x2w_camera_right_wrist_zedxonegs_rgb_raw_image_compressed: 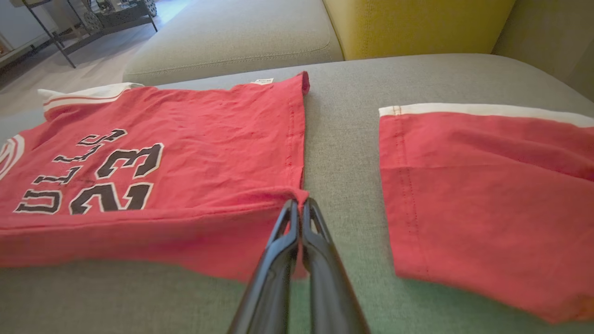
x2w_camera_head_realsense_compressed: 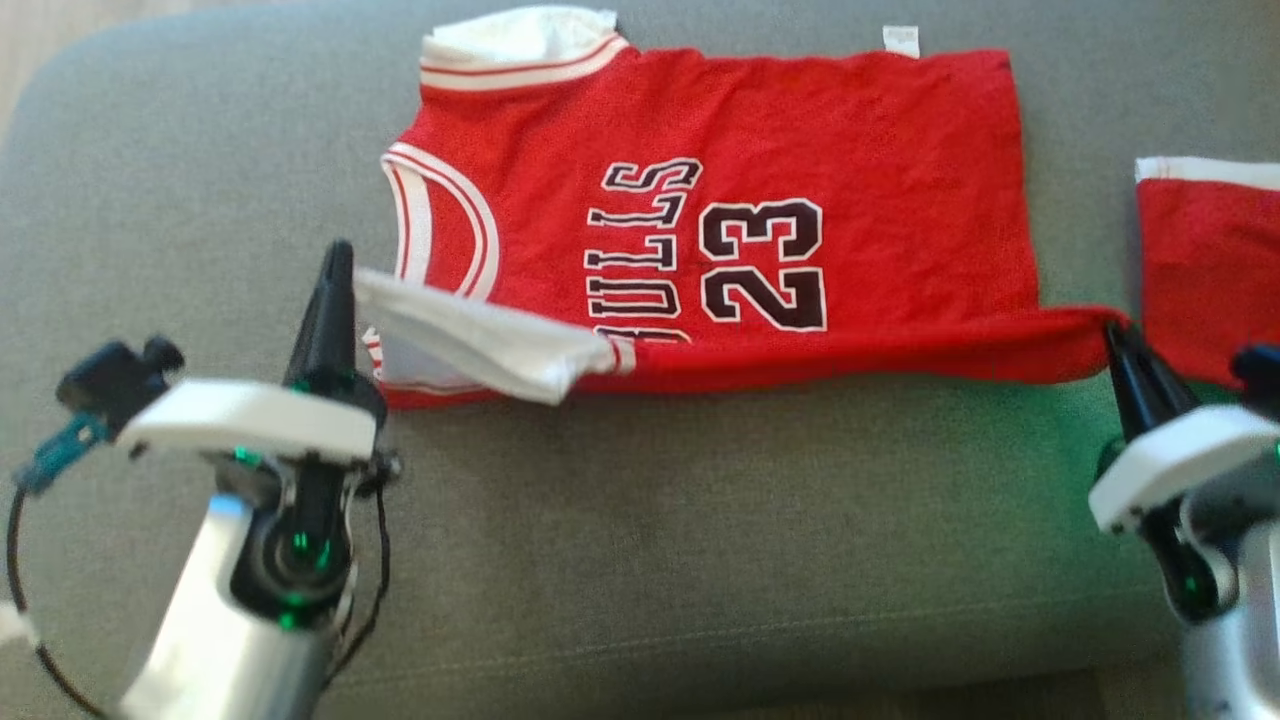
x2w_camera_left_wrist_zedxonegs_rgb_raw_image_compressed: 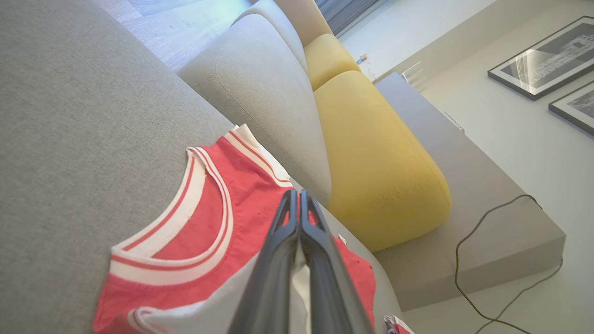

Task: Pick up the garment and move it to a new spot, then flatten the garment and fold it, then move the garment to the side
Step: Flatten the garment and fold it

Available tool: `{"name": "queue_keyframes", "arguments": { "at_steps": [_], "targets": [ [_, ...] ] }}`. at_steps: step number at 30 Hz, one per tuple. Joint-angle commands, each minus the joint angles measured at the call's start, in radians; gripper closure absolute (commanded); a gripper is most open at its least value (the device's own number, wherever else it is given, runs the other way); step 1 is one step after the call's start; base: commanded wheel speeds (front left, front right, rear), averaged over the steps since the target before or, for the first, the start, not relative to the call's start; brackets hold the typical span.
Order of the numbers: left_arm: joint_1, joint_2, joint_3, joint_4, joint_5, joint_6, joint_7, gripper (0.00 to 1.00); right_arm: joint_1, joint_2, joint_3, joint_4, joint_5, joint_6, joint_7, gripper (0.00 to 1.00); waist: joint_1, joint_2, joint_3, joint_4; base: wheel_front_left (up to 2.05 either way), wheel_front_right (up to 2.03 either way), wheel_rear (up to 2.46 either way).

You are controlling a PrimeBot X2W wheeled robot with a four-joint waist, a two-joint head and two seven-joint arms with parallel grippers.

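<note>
The garment (x2w_camera_head_realsense_compressed: pixel 760 150) is a red jersey with white trim and "BULLS 23" in black, spread on a grey cushion (x2w_camera_head_realsense_compressed: pixel 640 520). My left gripper (x2w_camera_head_realsense_compressed: pixel 340 262) is shut on the jersey's near shoulder, holding up a flap whose white inside shows (x2w_camera_head_realsense_compressed: pixel 480 340). In the left wrist view the fingers (x2w_camera_left_wrist_zedxonegs_rgb_raw_image_compressed: pixel 320 241) pinch that white cloth over the red collar (x2w_camera_left_wrist_zedxonegs_rgb_raw_image_compressed: pixel 199 218). My right gripper (x2w_camera_head_realsense_compressed: pixel 1115 335) is shut on the jersey's near hem corner (x2w_camera_right_wrist_zedxonegs_rgb_raw_image_compressed: pixel 297 195), lifting the near edge into a fold.
A second red piece with a white band (x2w_camera_head_realsense_compressed: pixel 1210 260) lies to the right of the jersey, close to my right gripper. Yellow cushions (x2w_camera_left_wrist_zedxonegs_rgb_raw_image_compressed: pixel 376 157) and a beige cushion (x2w_camera_left_wrist_zedxonegs_rgb_raw_image_compressed: pixel 260 93) stand beyond. A cable (x2w_camera_left_wrist_zedxonegs_rgb_raw_image_compressed: pixel 492 260) hangs by the wall.
</note>
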Motion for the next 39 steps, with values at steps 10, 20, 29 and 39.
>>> {"name": "queue_keyframes", "arguments": {
  "at_steps": [10, 20, 29, 39],
  "targets": [
    [-0.304, -0.001, 0.035, 0.198, 0.067, -0.079, -0.061, 1.00, -0.275, -0.062, 0.100, 0.190, -0.009, 0.000, -0.096, 1.00, -0.0001, 0.0000, 0.143, -0.020, 0.00, 0.00, 0.00],
    [-0.382, -0.012, 0.020, 0.344, 0.126, -0.119, -0.095, 0.00, -0.381, -0.071, 0.144, 0.309, -0.046, 0.000, -0.200, 0.00, -0.0001, 0.0000, 0.175, -0.029, 0.00, 0.00, 0.00],
    [-0.238, 0.026, -0.025, 0.279, 0.323, -0.075, -0.116, 0.00, -0.291, -0.018, 0.151, 0.272, -0.037, 0.000, -0.265, 0.00, -0.0001, 0.0000, 0.105, -0.048, 0.00, 0.00, 0.00],
    [-0.023, 0.030, -0.056, 0.212, 0.440, 0.061, -0.093, 0.00, -0.181, 0.023, 0.142, 0.169, -0.020, 0.000, -0.245, 0.00, -0.0001, 0.0000, 0.070, -0.055, 0.00, 0.00, 0.00]
  ]
}}
